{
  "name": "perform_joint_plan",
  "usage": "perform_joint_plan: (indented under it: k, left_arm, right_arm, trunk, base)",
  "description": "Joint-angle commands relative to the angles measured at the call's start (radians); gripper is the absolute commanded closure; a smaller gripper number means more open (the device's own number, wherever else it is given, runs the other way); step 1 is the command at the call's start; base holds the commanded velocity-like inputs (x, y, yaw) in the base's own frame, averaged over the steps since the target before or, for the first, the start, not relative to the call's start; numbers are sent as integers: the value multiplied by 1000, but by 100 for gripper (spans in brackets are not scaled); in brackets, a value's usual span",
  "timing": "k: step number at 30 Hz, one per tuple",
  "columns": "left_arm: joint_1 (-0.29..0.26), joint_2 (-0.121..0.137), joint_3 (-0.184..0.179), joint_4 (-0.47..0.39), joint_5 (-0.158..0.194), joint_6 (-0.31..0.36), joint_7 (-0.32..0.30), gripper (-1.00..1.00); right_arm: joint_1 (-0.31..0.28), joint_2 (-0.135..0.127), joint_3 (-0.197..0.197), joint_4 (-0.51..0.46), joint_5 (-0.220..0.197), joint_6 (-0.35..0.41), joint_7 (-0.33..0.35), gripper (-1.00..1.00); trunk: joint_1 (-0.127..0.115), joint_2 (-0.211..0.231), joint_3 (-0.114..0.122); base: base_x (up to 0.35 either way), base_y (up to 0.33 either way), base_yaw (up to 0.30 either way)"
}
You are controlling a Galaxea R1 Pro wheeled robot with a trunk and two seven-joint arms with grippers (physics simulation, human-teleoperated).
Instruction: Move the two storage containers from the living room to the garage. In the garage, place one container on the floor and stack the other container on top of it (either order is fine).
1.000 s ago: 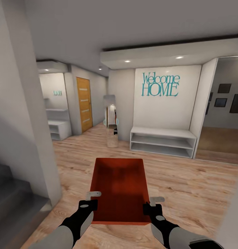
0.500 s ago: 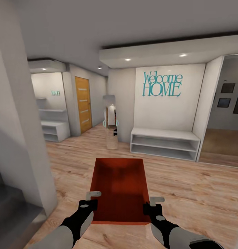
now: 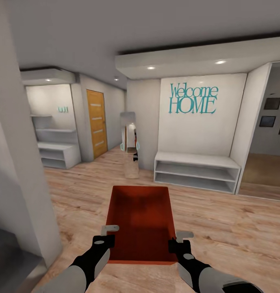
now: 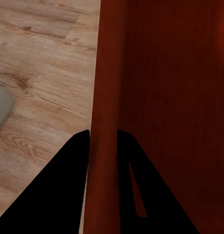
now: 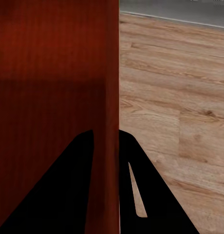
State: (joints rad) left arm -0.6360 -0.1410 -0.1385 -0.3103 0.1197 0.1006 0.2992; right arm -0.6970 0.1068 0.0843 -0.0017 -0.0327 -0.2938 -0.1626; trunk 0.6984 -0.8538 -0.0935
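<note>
One red-orange storage container (image 3: 142, 221), open-topped and empty, carried level above light wood plank flooring (image 3: 221, 228) in a hallway. Left hand (image 3: 109, 240) closed on its left wall, right hand (image 3: 175, 243) closed on its right wall, each wall pinched between two fingers. Surroundings: white shelf bench (image 3: 196, 171), teal "Welcome HOME" lettering (image 3: 192, 99), wooden door (image 3: 96, 123), standing mirror (image 3: 131, 144).

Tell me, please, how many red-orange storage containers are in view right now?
1. The storage container is carried above the wood floor, its left wall pinched by the left claw and its right wall by the right claw. The second may be elsewhere.
</note>
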Motion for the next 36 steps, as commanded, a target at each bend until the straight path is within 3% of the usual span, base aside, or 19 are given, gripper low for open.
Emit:
perform_joint_plan:
  k: [1, 36]
  left_arm:
    - [-1, 5, 38, -1, 2, 8, 17, 100]
    - [-1, 5, 39, -1, 2, 8, 17, 100]
  right_arm:
    - [-1, 1, -41, -3, 14, -10, -2, 100]
    - [-1, 0, -41, -3, 14, -8, -3, 100]
  trunk:
    - [1, -1, -2]
    - [1, -1, -2]
  base:
    - [319, 0, 0]
    - [319, 0, 0]
